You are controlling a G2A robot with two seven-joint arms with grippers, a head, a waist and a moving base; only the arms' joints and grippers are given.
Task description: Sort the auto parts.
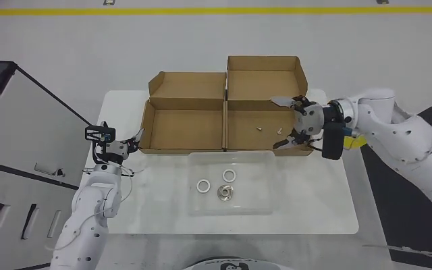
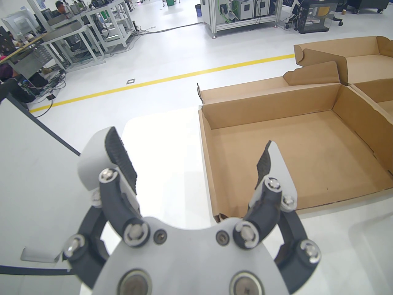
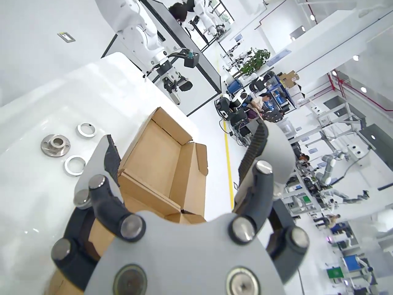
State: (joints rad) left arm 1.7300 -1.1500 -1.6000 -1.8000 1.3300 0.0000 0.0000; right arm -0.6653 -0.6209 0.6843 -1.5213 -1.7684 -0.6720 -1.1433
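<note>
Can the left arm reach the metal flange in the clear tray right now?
Probably yes: the left claw is open, the flange lies uncovered in the tray, and nothing stands between them.

My 2 arms (image 1: 91, 202) are glossy white; my left gripper (image 2: 190, 142) and right gripper (image 3: 185, 135) carry grey plates (image 2: 187, 256), black ribbed pads (image 2: 121, 158), silver screws (image 2: 136, 234).

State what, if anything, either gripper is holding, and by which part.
Nothing is held. The left gripper and the right gripper are both open, with nothing between their fingers.
</note>
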